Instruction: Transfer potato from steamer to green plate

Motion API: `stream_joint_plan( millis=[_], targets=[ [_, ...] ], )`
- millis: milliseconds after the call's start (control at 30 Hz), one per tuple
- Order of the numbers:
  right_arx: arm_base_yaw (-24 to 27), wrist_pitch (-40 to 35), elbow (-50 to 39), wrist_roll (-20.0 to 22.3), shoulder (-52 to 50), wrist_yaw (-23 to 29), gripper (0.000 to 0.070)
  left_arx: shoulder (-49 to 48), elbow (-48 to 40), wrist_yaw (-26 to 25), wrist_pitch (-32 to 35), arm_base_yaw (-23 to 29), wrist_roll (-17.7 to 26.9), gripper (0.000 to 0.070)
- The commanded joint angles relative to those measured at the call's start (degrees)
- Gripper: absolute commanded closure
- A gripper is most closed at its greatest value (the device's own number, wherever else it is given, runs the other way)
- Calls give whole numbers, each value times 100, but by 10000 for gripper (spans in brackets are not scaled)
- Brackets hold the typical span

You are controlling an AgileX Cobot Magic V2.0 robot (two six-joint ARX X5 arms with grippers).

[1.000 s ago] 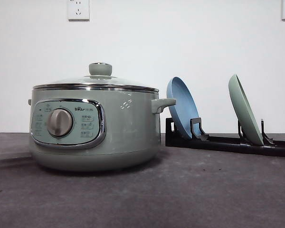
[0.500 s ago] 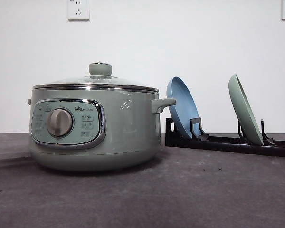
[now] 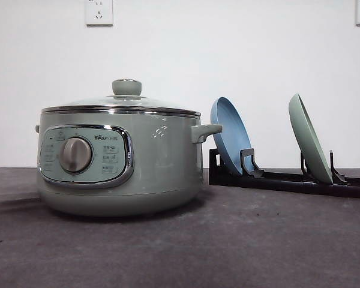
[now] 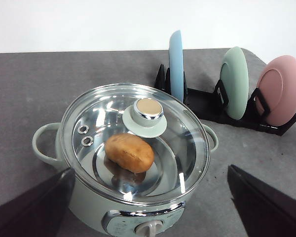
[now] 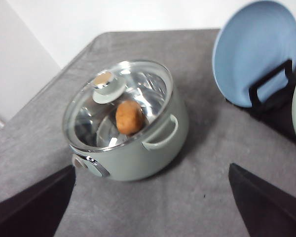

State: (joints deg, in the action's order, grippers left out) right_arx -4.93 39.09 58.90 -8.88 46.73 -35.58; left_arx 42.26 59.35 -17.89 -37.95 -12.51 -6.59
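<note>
On your left the steamer (image 3: 120, 159) sits on the grey table (image 3: 228, 252), glass lid (image 4: 135, 140) closed, the potato (image 4: 129, 152) inside. Right of it, a black rack (image 3: 288, 179) holds the blue plate (image 3: 230, 135), then the green plate (image 3: 309, 139), both on edge. Both grippers' jaws stand spread wide, holding nothing.

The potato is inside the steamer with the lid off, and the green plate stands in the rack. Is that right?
Not quite. The glass lid is on the steamer; the left wrist view shows the potato through it. The green plate does stand in the rack.
</note>
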Motion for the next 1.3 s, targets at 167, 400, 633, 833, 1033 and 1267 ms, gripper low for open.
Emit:
stream_joint_plan(
  millis=[167,400,633,833,1033,1267],
  targets=[
    [-20,-51,517,-229,1152,339,63,31,133,-22,142,-15,-13,64],
    [-17,-363,1177,-234,2498,771,63,31,133,-22,186,-15,-11,64],
    [-13,-756,1806,-232,3676,1248,78,31,133,-20,186,-45,-8,64],
    [34,-1289,2047,-421,4285,1642,83,33,133,-20,184,-117,13,64],
    [205,-1844,2067,-814,4625,1606,94,44,133,-20,184,-191,106,66],
    [395,-2231,2067,-1081,4882,1394,256,57,133,-20,184,-229,147,68]
  ],
)
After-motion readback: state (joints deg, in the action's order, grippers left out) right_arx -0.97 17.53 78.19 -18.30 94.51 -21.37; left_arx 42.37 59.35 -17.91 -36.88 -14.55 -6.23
